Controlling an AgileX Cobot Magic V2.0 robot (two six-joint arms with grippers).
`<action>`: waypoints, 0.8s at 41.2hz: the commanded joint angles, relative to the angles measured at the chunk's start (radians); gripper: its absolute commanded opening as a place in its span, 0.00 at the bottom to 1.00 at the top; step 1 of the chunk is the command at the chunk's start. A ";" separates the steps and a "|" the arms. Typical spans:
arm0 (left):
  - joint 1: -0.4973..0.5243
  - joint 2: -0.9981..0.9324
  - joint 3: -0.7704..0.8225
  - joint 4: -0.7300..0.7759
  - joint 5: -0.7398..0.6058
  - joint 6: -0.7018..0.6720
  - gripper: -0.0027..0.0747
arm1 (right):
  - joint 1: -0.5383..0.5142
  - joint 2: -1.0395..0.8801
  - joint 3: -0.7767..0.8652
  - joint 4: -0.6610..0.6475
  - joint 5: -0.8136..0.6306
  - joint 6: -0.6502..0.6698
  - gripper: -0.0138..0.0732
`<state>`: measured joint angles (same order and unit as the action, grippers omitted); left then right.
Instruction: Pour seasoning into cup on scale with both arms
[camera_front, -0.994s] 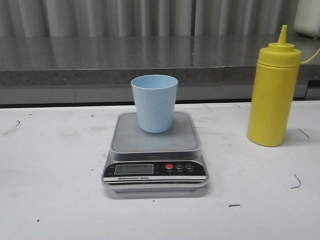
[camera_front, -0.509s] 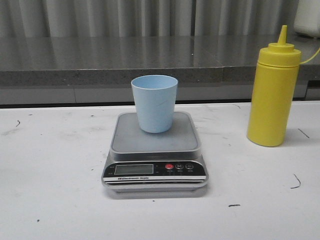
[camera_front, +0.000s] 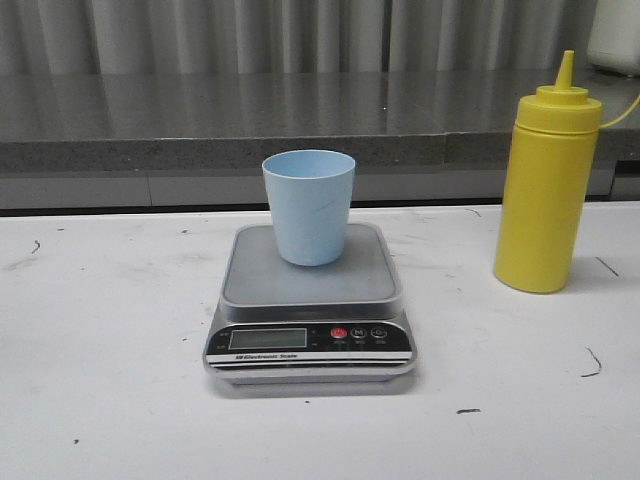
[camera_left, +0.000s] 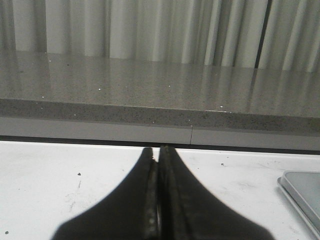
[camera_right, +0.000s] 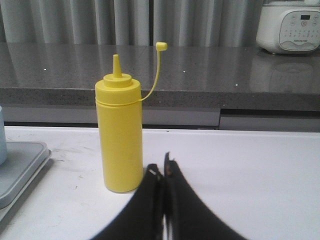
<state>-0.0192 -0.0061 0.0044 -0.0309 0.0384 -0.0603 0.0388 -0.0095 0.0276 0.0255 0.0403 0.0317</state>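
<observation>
Front view
Cup: the pale blue tumbler (camera_front: 309, 206) is standing upright on the back half of the scale's steel platform, mouth open upward.
Scale: the digital kitchen scale (camera_front: 310, 305) is sitting on the white table (camera_front: 100, 380) at the centre of the view, its black panel with the LCD display (camera_front: 268, 338) and the red button (camera_front: 339, 334) facing the camera at 6 o'clock.
Seasoning: the yellow squeeze bottle (camera_front: 545, 190) is standing upright at 3 o'clock from the cup, well apart from the scale, touching nothing but the table.
Background: a grey stone counter (camera_front: 200, 120) is running along behind the table at 12 o'clock.
Arms: neither gripper is showing here.

Left wrist view
Left gripper: the left gripper (camera_left: 159, 152) is hanging over bare table with its two black fingers pressed together, holding nothing.
Scale corner: a grey corner of the scale (camera_left: 304, 192) is showing at 4 o'clock from the fingertips, apart from them.

Right wrist view
Right gripper: the right gripper (camera_right: 160, 167) is resting closed, fingers almost touching, empty.
Seasoning: the bottle (camera_right: 119, 145) is standing near the fingertips at 10 o'clock, not touched, its tethered cap (camera_right: 161, 46) arching off the nozzle to the side.
Scale edge: the platform (camera_right: 20, 167) is lying at 9 o'clock.
Appliance: a white cooker (camera_right: 290, 25) is sitting on the counter at 1 o'clock.
</observation>
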 joint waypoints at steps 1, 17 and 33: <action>0.001 -0.015 0.024 -0.002 -0.086 -0.002 0.01 | -0.009 -0.018 -0.007 -0.018 -0.088 0.004 0.02; 0.001 -0.015 0.024 -0.002 -0.086 -0.002 0.01 | -0.018 -0.018 -0.007 -0.042 -0.088 0.005 0.02; 0.001 -0.015 0.024 -0.002 -0.086 -0.002 0.01 | -0.018 -0.018 -0.007 -0.042 -0.088 0.011 0.02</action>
<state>-0.0192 -0.0061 0.0044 -0.0309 0.0384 -0.0603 0.0281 -0.0095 0.0276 -0.0077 0.0403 0.0436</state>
